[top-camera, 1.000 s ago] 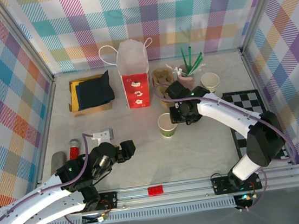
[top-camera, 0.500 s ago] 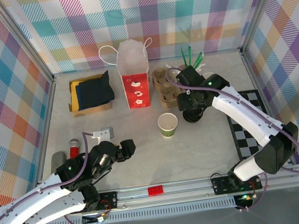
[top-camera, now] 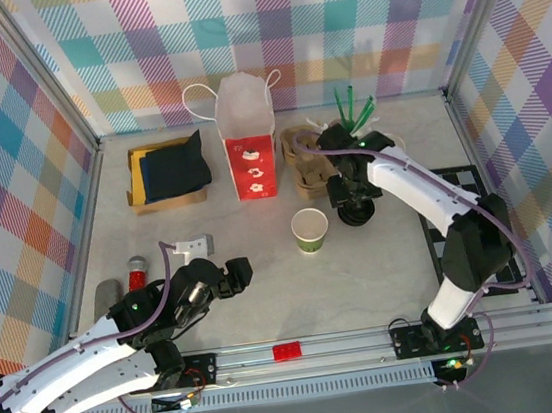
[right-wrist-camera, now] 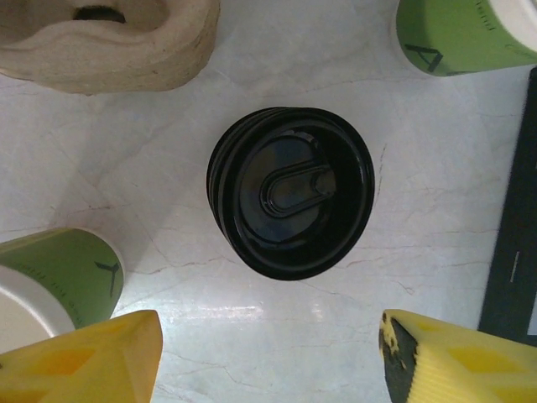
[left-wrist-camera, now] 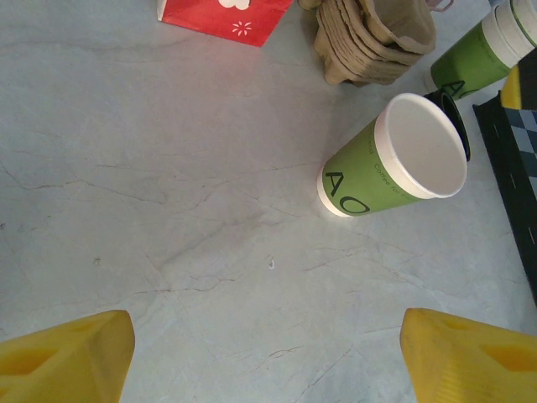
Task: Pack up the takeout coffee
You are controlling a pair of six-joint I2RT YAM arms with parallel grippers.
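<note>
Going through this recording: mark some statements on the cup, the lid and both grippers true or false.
1. The green cup stands upright with no lid on. True.
2. The right gripper is shut on the black lid. False: its jaws are open above the lid, which rests on the table.
3. The left gripper holds the cup. False: it is open, empty and apart from the cup.
4. The cardboard carriers sit beside the paper bag. True.

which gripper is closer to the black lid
Right. The right gripper hangs directly over the black lid; the left gripper is far off, past the lidless green cup.
</note>
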